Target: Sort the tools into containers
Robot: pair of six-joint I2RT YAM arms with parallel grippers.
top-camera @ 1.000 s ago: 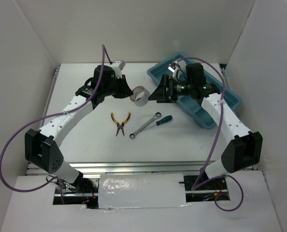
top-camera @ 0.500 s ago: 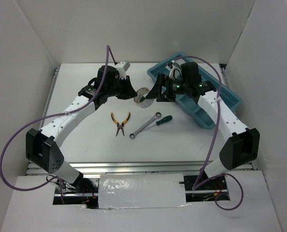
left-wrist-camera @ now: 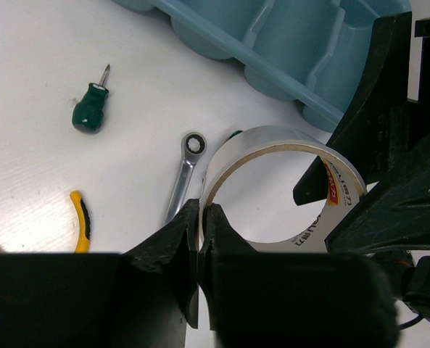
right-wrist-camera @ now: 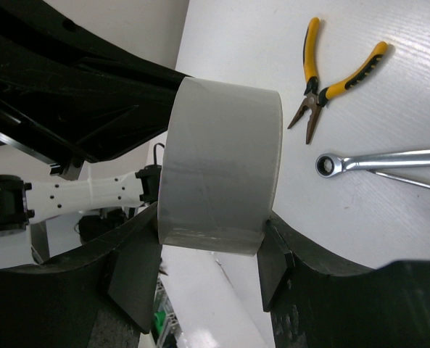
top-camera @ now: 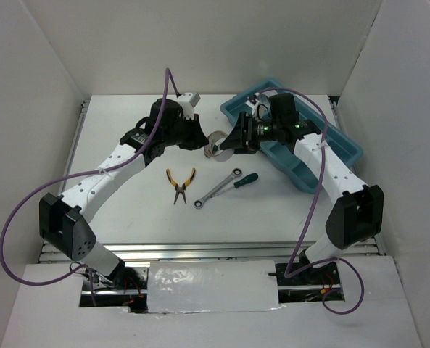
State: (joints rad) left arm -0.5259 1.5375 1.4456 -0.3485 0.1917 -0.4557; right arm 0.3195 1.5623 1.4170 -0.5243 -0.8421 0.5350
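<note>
Tape roll (top-camera: pixel 216 143): a greyish-silver ring with a wide open core and printing on its inner liner, held up off the worktop (top-camera: pixel 265 217) between the two arms.
Place: just left of the teal tray (top-camera: pixel 345 154), above bare worktop, with the pliers (top-camera: pixel 179 183), wrench (top-camera: pixel 216 189) and green screwdriver (top-camera: pixel 246 179) lying nearer the bases.
Left gripper (left-wrist-camera: pixel 201 217): closed on the roll's wall, one finger inside the core and one outside, pinching a thin band of it.
Right gripper (right-wrist-camera: pixel 207 246): its fingers straddle the roll across its width, one beside each flat face. They already press on it.
Weight: probably light, since a thin wall pinch carries it.
Stiffness: the cardboard core should keep the ring round under a moderate squeeze. A hard squeeze on one wall could dent it.
Surface: the outer wrap looks smooth and a little glossy, so it may slide or swivel in a narrow pinch.
Best hold: across the two flat faces, as the right gripper is placed, because the edges give flat seats and stop rolling.
Risk: both grippers pulling at once could twist the roll or drop it short of the tray.
</note>
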